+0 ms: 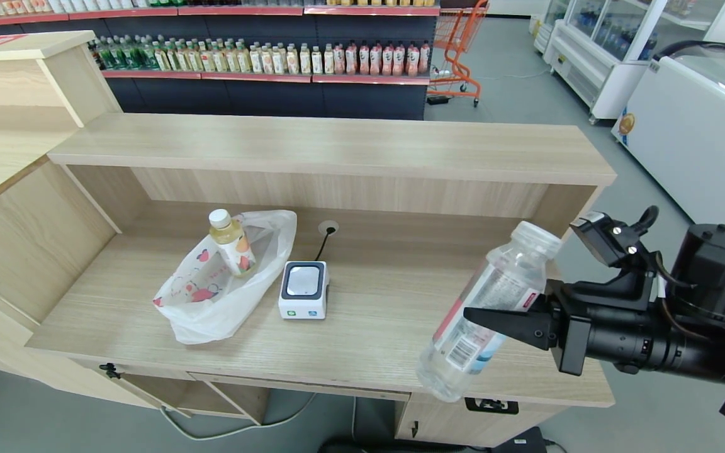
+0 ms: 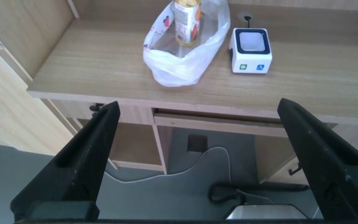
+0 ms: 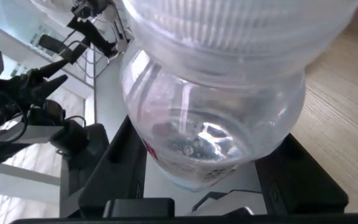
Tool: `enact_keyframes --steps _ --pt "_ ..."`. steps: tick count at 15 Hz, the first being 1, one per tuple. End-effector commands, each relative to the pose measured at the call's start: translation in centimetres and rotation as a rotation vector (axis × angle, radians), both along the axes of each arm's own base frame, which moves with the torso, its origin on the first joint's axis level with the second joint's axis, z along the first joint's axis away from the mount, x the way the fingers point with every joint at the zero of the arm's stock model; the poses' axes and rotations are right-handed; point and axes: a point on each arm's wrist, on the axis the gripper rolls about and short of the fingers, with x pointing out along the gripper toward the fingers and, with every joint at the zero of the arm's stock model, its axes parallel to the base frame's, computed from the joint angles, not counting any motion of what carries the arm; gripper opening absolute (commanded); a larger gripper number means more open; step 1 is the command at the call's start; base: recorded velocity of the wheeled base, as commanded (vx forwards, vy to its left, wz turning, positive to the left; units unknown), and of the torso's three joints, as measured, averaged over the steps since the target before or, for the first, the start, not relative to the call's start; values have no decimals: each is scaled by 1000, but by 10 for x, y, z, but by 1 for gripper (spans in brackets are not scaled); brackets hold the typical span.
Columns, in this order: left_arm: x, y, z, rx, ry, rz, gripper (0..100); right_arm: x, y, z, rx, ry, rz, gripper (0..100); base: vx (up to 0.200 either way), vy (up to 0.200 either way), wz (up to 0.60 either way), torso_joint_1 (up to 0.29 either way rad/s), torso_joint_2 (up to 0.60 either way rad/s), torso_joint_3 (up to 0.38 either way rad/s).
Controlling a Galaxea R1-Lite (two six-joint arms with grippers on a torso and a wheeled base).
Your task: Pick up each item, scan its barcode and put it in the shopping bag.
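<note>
A clear water bottle (image 1: 491, 302) with a white cap hangs tilted over the counter's front right corner, barcode label facing out. My right gripper (image 1: 485, 314) is shut on its middle; in the right wrist view the bottle (image 3: 216, 124) sits between the dark fingers (image 3: 123, 168). A white shopping bag (image 1: 224, 296) lies open at the counter's left, with a yellow tea bottle (image 1: 231, 248) standing in it. The white scanner (image 1: 303, 289) stands just right of the bag. My left gripper (image 2: 197, 168) is open, high in front of the counter, facing the bag (image 2: 179, 59) and scanner (image 2: 252, 50).
The wooden counter (image 1: 369, 340) has a raised ledge (image 1: 337, 148) along the back and a wall on its left. The scanner's cable runs into a hole (image 1: 328, 228). Drink shelves (image 1: 262, 60) stand behind, white freezers (image 1: 696, 126) at the right. Bare counter lies between scanner and bottle.
</note>
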Motion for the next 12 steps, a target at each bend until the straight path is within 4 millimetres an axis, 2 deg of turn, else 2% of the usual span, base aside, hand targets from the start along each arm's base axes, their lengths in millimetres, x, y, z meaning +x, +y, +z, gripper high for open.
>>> enact_keyframes --steps 1,7,12 --pt "0 0 0 0 1 0 100 -7 7 5 19 6 40 0 0 0 0 0 0 0" --pt "0 0 0 -1 -1 0 100 -8 9 8 35 9 73 0 0 0 0 0 0 0" --pt "0 0 0 -1 -1 0 100 -9 6 8 10 -89 215 0 0 0 0 0 0 0"
